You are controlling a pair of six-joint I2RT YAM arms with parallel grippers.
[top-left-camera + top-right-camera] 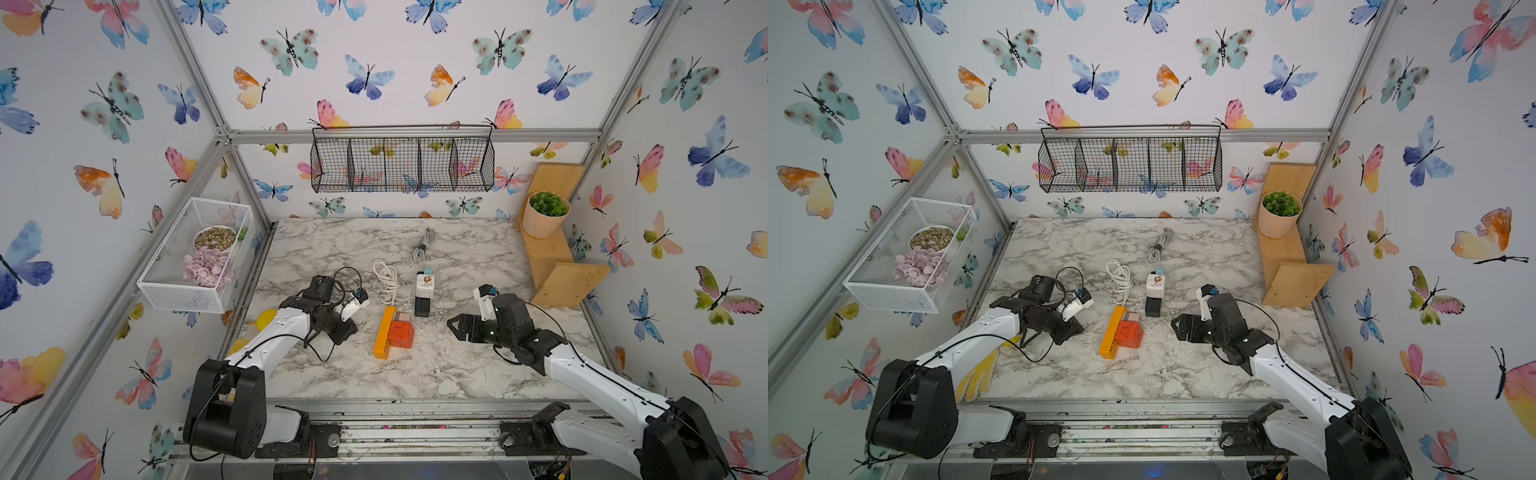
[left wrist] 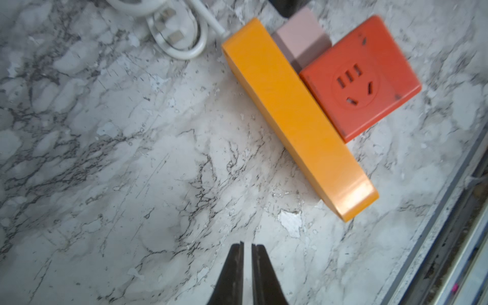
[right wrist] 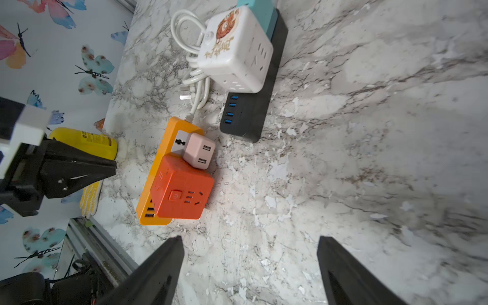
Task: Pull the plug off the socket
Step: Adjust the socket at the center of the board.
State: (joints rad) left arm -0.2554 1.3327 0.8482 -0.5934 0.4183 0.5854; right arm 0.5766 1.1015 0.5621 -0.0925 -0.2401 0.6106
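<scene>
Two strips [image 3: 158, 169] [image 3: 250, 105], three plugged cubes [image 3: 182, 195] [image 3: 199, 150] [image 3: 235, 50]

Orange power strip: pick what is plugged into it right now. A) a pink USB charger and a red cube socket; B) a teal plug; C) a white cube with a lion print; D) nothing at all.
A: in the right wrist view the pink USB charger and the red cube socket both sit against the socket face of the orange power strip.
</scene>
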